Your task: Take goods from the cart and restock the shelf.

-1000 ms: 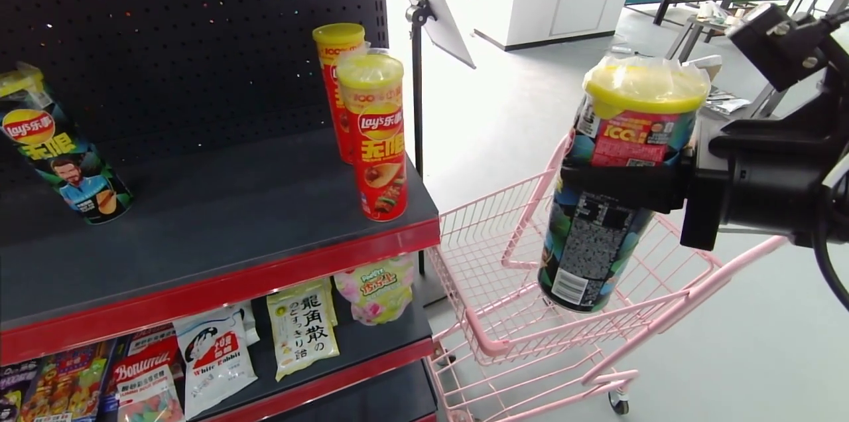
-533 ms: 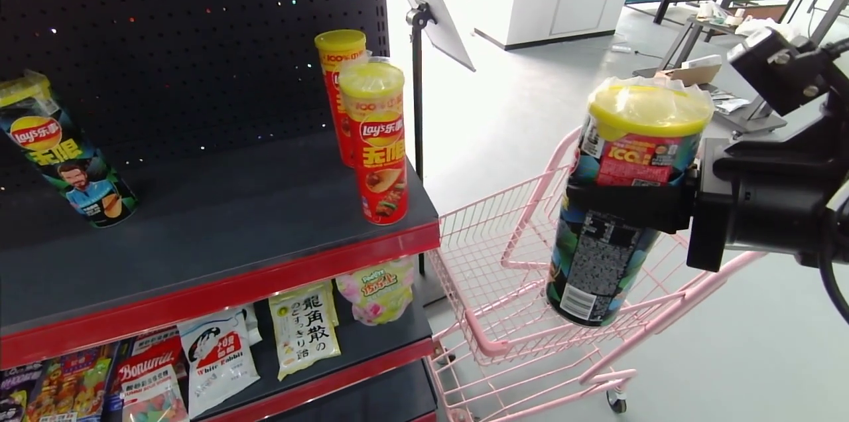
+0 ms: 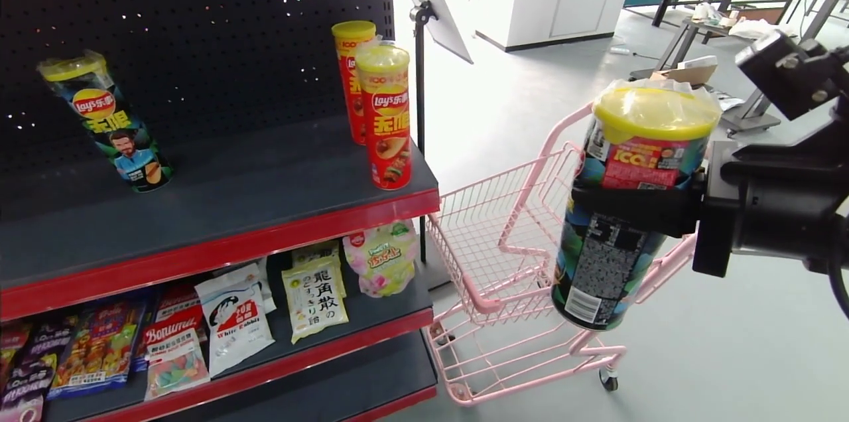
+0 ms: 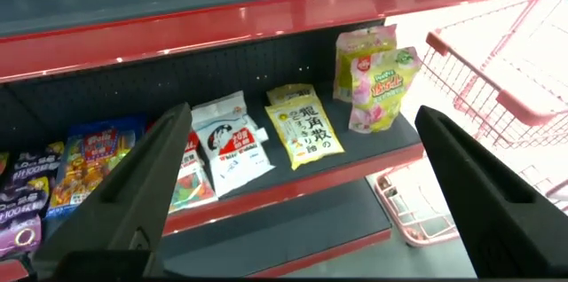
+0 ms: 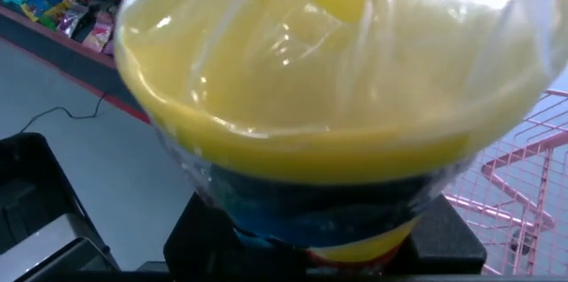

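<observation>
Right gripper (image 3: 633,208): its black fingers are clamped on a dark chip can (image 3: 605,276), gripping it just below the yellow lid (image 3: 653,113). The can is held upright in the air, off the right end of the shelf (image 3: 219,210) and touching neither shelf nor cart. In the head view it appears against the handle side of the pink cart (image 3: 497,210), which stands just beside the shelf's right end. In the right wrist view the lid (image 5: 328,96) sits under a wrinkled clear film, with the gripper's dark body (image 5: 213,242) below it.

Left gripper (image 4: 302,113): the two fingers (image 4: 133,202) are spread wide apart and hold nothing. It is level with the lower board, facing the snack bags (image 4: 306,131), with the cart's rim (image 4: 497,82) off to one side.

Upper board: two red chip cans (image 3: 388,117) stand at the front right corner, one directly behind the other and close together. A second dark can (image 3: 113,123) stands well to their left, close to the pegboard back (image 3: 199,24).

Lower board: snack bags (image 3: 312,296) lie in a row along the front red edge (image 3: 265,369).
</observation>
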Controlling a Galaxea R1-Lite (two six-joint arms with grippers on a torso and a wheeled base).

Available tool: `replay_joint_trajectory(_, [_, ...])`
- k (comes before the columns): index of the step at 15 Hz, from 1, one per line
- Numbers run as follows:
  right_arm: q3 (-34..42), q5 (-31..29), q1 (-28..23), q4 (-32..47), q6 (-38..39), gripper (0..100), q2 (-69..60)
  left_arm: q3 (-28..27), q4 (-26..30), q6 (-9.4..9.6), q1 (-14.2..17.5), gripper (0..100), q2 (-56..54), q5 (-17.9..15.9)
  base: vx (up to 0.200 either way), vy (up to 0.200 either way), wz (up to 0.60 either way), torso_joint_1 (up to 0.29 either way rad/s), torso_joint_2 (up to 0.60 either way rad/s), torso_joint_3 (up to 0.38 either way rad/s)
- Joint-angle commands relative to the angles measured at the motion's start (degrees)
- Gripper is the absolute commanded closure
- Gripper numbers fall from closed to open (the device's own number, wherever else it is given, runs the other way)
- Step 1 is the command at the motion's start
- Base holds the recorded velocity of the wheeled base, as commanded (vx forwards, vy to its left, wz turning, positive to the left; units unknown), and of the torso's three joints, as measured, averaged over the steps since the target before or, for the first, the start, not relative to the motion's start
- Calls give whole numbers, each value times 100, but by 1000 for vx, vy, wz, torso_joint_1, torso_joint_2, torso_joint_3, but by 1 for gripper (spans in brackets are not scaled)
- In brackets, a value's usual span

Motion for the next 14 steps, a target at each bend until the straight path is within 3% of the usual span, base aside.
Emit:
replay_joint_trajectory(1, [33,-47,13,-10,-1,100,-5,0,-1,-2,4,0,7,1,0,0,600,12,7,-12])
replay_joint_trajectory(7, [121,-38,13,-19,-1,100,-40,0,-1,-2,4,0,7,1,0,0,600,5,4,6])
replay_joint_trajectory(10, [270,-38,13,-28,-89,100,-75,0,-1,-2,4,0,7,1,0,0,0,0,0,0])
replay_joint_trajectory(14, [710,-12,21,-520,-195,100,-172,0,-1,-2,4,0,7,1,0,200,0,1,0,4])
